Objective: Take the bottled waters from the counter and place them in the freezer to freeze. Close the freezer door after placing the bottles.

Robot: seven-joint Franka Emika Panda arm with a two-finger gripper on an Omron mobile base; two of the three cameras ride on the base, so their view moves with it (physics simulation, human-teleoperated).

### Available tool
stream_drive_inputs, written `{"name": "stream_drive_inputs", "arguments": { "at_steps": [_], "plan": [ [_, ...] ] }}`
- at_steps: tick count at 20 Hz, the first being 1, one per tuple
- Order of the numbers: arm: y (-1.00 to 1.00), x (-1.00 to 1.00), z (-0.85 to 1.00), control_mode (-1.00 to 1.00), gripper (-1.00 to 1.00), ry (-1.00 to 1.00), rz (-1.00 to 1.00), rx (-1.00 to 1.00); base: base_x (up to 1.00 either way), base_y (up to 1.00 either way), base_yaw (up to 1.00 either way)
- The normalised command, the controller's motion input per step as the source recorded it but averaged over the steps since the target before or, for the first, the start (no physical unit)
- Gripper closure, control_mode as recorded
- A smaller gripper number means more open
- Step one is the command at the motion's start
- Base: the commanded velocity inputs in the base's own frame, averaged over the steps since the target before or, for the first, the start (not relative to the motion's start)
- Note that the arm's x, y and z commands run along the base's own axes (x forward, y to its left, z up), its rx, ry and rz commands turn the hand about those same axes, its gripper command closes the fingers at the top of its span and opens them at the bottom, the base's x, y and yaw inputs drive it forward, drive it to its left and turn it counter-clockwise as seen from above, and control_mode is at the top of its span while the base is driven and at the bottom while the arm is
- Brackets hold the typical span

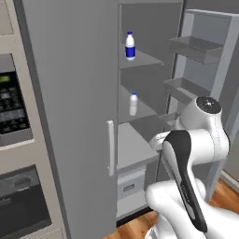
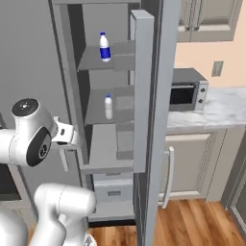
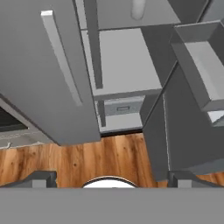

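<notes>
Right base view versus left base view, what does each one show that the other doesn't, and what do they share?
Right base view alone: the marble counter with a grey toaster oven on it, beige cabinets below. Left base view alone: a black oven control panel at far left. Shared: the open freezer with the blue-labelled bottle one shelf above the plainer bottle.

The blue-label bottle (image 1: pixel 130 45) stands upright on the upper freezer shelf (image 1: pixel 140 59). The slimmer, plainer bottle (image 1: pixel 133 103) stands upright one shelf lower, at 6 o'clock from it. The freezer door (image 1: pixel 205 93) is wide open at 3 o'clock.
</notes>
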Motion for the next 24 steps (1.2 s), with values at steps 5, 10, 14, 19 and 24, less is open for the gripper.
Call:
{"name": "stream_drive_inputs", "arguments": {
  "at_steps": [5,10,14,19,24],
  "plan": [
    [0.00,0.00,0.00,1.00,-1.00,0.00,0.00,0.00,-0.50,-0.29,0.42],
    [0.00,0.00,0.00,1.00,-1.00,0.00,0.00,0.00,-0.17,-0.54,0.44],
    [0.00,0.00,0.00,1.00,-1.00,0.00,0.00,0.00,-0.37,-0.60,0.32],
    [0.00,0.00,0.00,1.00,-1.00,0.00,0.00,0.00,-0.49,-0.33,0.00],
    [0.00,0.00,0.00,1.00,-1.00,0.00,0.00,0.00,-0.13,-0.45,-0.24]
  ]
}}
